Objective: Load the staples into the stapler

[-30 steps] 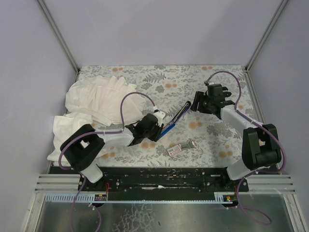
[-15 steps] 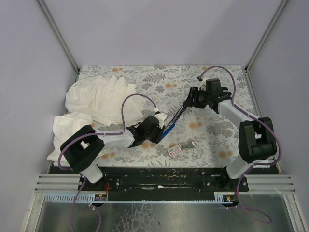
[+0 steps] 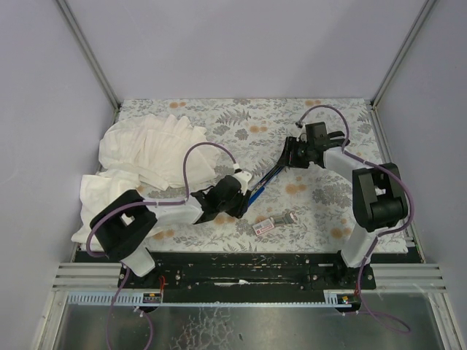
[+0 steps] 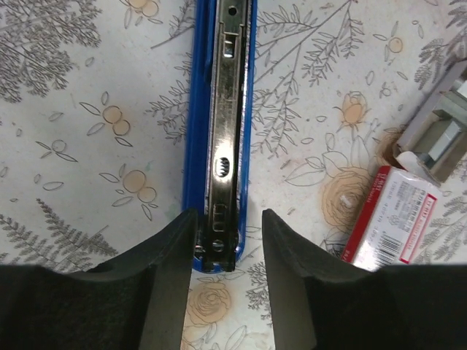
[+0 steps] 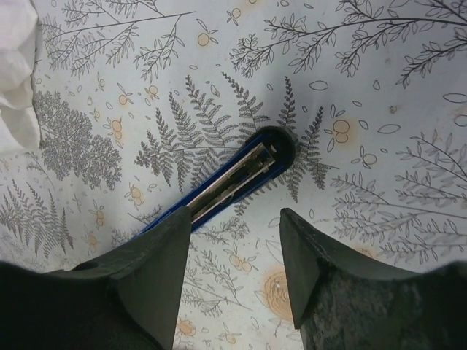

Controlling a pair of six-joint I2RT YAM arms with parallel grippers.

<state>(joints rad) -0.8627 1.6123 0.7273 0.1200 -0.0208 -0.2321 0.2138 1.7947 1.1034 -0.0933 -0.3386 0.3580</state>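
Observation:
The stapler (image 3: 267,179) lies opened on the floral mat, blue with a metal staple channel (image 4: 222,131). My left gripper (image 3: 237,197) is open around its near end. In the left wrist view (image 4: 228,219) the left finger touches the blue side, and a gap shows at the right finger. My right gripper (image 3: 293,154) is open and empty just above the stapler's far end (image 5: 248,171). In the right wrist view (image 5: 235,219) its left finger overlaps the stapler. The white staples box with red label (image 3: 264,227) (image 4: 394,219) lies beside a grey staple strip (image 3: 288,217) (image 4: 438,135).
A large crumpled white cloth (image 3: 142,157) covers the mat's left side, and its edge shows in the right wrist view (image 5: 14,73). Purple cables loop over both arms. Grey walls and metal rails enclose the mat (image 3: 328,211).
My right gripper has swung left, from right of the stapler to over its far end. My left gripper has edged slightly right along the stapler's near end.

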